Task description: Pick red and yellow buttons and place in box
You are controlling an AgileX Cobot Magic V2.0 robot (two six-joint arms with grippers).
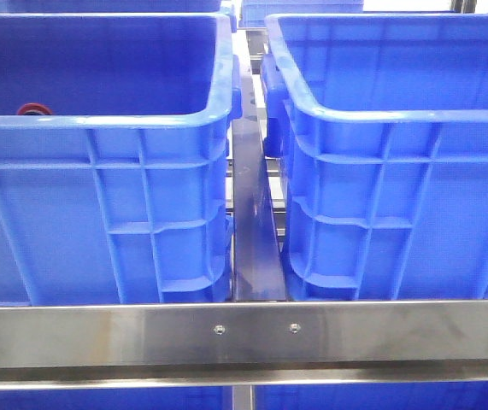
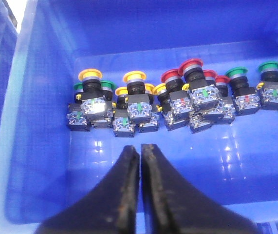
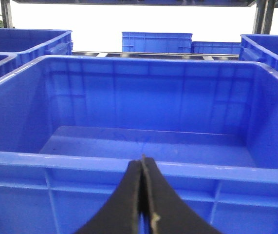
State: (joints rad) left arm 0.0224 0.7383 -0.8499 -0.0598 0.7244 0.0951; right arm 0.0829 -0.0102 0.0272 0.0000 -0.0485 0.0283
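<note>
Several push buttons lie in a row on the floor of the left blue crate (image 2: 41,146). Yellow buttons (image 2: 90,74) sit toward one end, red buttons (image 2: 191,65) in the middle. My left gripper (image 2: 140,147) hovers over the crate floor short of that row, shut and holding nothing. One red button (image 1: 32,109) peeks over the left crate's rim (image 1: 98,120). The right box (image 3: 80,161) shows a bare floor. My right gripper (image 3: 142,160) hangs shut just outside its near rim. Neither gripper appears in the front view.
Green-capped buttons (image 2: 236,72) lie mixed into the same row. A steel rail (image 1: 244,329) runs across in front of both crates, with a narrow gap (image 1: 252,222) between them. More blue crates (image 3: 156,42) stand behind the right box (image 1: 380,111).
</note>
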